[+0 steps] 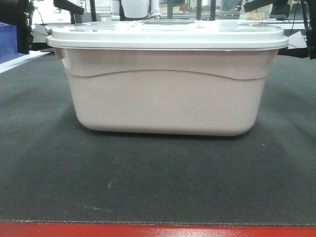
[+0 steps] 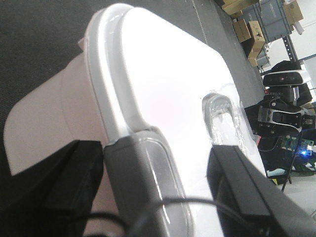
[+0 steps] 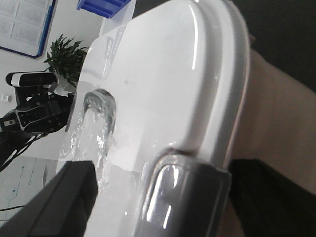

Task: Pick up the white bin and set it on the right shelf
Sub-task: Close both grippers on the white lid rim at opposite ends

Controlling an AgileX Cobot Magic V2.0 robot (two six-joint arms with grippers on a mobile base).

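Bins we count: one — the white bin [image 1: 165,96], pinkish-pale, round-cornered, wavy-banded, flat lid [image 1: 168,33] on, central on the dark mat [image 1: 158,180]. Two grippers — left gripper [image 2: 155,183] and right gripper [image 3: 163,197] — each gape wide astride a grey latch [image 2: 136,168], clamping nothing.

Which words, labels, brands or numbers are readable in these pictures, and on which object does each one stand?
No text can be read for certain.
Poster on the wall: print too small and blurred.
Faint strip on top of the white bin: blurred, unreadable.
Cardboard boxes: any labels too small.
Front side of the bin: no label visible.
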